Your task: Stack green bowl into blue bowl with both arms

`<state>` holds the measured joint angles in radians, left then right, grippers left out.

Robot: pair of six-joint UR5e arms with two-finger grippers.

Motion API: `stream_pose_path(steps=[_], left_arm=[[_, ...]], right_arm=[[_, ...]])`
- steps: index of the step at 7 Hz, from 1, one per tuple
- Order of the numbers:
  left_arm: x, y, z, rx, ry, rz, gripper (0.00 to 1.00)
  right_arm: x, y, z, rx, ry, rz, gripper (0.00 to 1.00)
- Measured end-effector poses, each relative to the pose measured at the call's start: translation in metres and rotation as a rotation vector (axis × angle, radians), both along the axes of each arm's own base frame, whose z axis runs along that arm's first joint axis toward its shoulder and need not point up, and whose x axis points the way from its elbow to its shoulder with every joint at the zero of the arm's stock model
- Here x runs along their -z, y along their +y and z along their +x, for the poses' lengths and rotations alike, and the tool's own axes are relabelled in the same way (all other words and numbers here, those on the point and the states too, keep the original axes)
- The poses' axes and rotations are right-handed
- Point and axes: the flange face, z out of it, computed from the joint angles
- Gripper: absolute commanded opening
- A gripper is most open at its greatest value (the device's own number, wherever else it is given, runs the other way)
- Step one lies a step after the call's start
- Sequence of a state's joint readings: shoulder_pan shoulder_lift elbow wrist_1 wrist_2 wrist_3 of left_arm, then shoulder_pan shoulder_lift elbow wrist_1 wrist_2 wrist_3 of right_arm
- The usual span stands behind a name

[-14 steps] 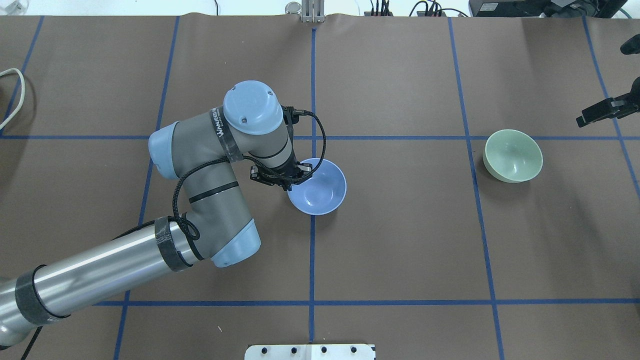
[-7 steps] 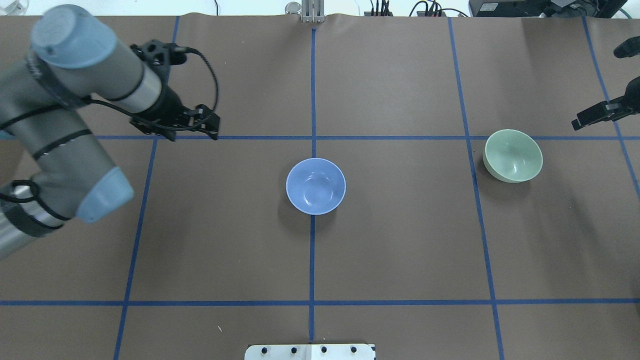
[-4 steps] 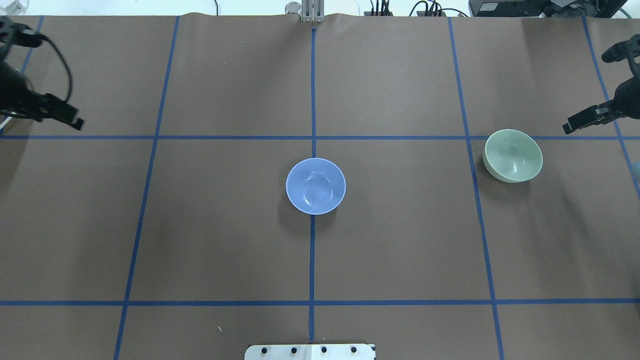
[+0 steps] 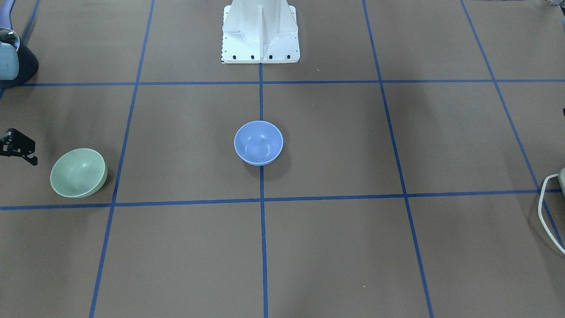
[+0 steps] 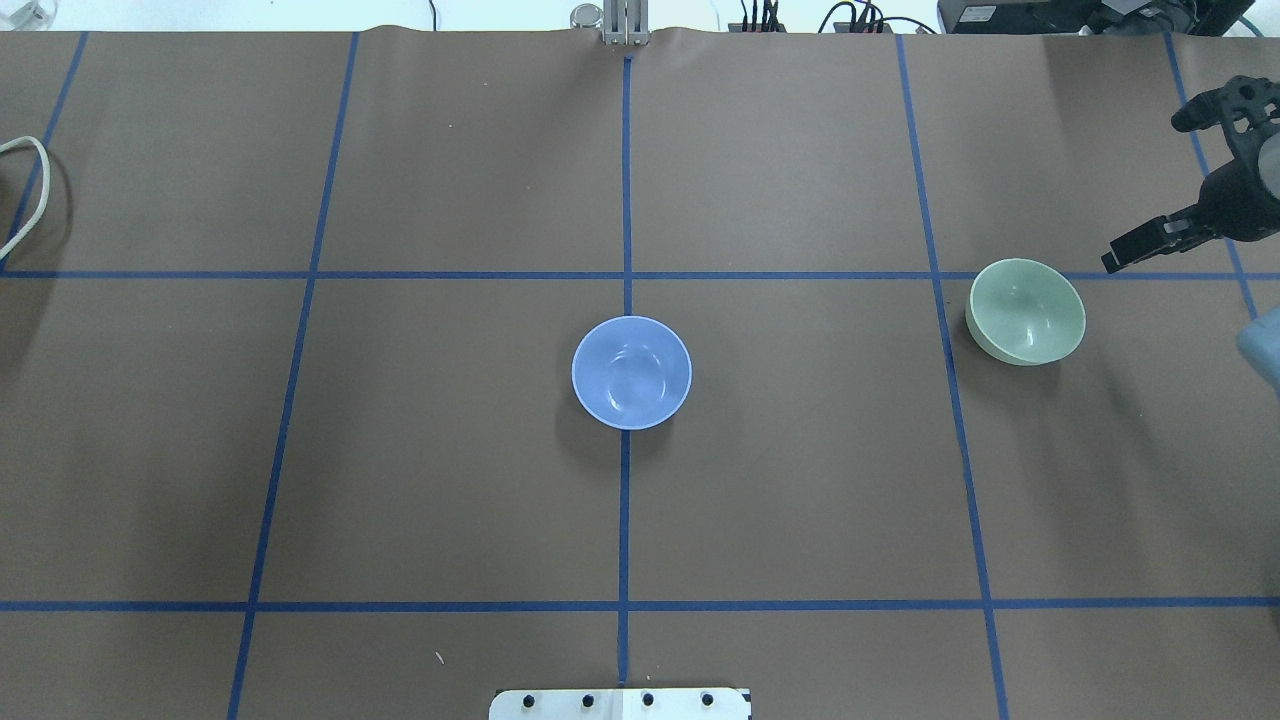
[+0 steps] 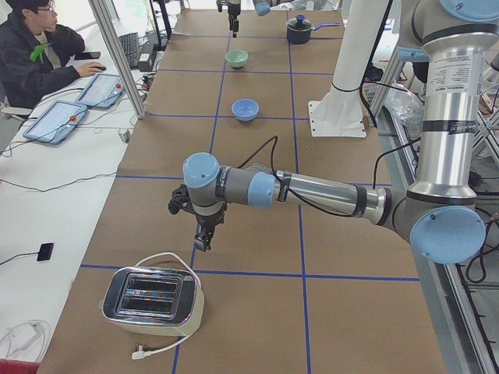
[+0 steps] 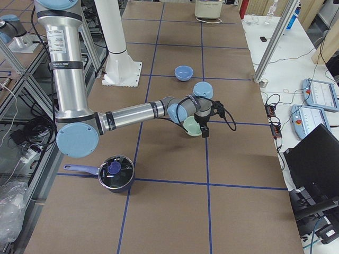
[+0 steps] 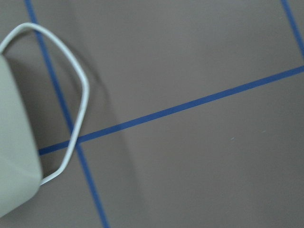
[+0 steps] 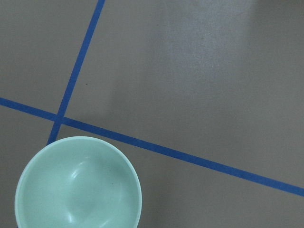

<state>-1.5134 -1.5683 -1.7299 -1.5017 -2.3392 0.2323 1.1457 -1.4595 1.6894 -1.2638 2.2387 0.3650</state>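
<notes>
Right hand (image 5: 1128, 252) hangs just beside the green bowl (image 5: 1026, 311), on its far side from the robot and toward the counter's (image 5: 800, 500) right end, not touching it. None of the views shows how wide its fingers stand, so I cannot tell, and nothing is seen in its hold. The green bowl sits upright and empty on the robot's right side, close to a crossing of blue tape lines (image 5: 940, 275); the right wrist camera sees it at the lower left of its view. The blue bowl (image 5: 631, 372) stands upright and empty at the middle of the counter, on the centre tape line and well apart from the green bowl.

Out at the counter's opposite end, the left hand (image 6: 203, 241) points downward above the brown surface, near a silver toaster (image 6: 152, 300) with a white cord (image 6: 168, 257). It shows only in the side view, so I cannot tell how far open it is. A dark pot (image 7: 115, 172) with a lid stands on the counter's right end. The white base mount (image 4: 260, 33) stands at the robot's edge.
</notes>
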Motion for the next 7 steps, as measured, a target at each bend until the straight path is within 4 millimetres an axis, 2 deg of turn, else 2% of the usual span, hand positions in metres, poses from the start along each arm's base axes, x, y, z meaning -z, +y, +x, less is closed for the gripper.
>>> stream_pose_path(steps=[1,2,3,5,7], left_arm=[[-0.006,0.004,-0.009,-0.011,-0.003,0.0,0.98],[-0.008,0.005,-0.012,-0.016,-0.004,0.001,0.98],[-0.01,0.007,-0.013,-0.016,-0.004,-0.002,0.98],[-0.015,0.011,-0.013,-0.012,-0.003,-0.011,0.98],[-0.016,0.012,-0.014,-0.01,-0.003,-0.013,0.98]], right_arm=[[0.003,-0.008,-0.022,0.026,0.005,0.005,0.99],[0.006,-0.015,-0.047,0.052,0.019,0.015,0.91],[0.003,-0.017,-0.065,0.069,0.037,0.019,0.71],[-0.014,-0.018,-0.075,0.083,0.064,0.001,0.46],[-0.026,-0.016,-0.075,0.088,0.075,-0.018,0.45]])
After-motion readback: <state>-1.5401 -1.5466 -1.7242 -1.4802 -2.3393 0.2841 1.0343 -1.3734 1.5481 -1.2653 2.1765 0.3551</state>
